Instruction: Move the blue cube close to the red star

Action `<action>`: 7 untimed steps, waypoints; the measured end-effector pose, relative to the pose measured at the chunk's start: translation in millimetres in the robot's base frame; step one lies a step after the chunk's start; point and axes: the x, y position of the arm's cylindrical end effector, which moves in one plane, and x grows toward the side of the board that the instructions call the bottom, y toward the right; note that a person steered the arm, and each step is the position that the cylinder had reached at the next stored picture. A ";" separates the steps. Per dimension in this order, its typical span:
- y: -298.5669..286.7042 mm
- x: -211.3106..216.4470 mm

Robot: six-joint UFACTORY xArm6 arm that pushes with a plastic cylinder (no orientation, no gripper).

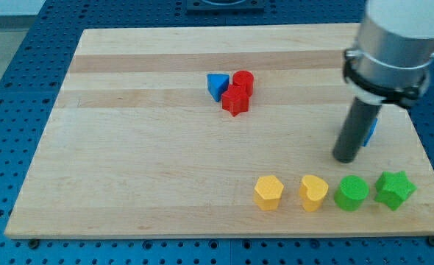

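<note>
Blue cube (371, 133) mostly hidden behind rod; my tip (345, 156) just beside.

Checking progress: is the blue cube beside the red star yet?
No. The blue cube sits behind my tip, far right of the red star.

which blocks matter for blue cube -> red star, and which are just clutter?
In play:
- blue cube, mostly hidden behind the rod at the view's right
- red star, upper centre
- my tip, just left of the blue cube

Lying about:
- blue triangle
- red cylinder
- yellow hexagon
- yellow heart
- green cylinder
- green star
</note>
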 end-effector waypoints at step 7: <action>-59.9 -66.4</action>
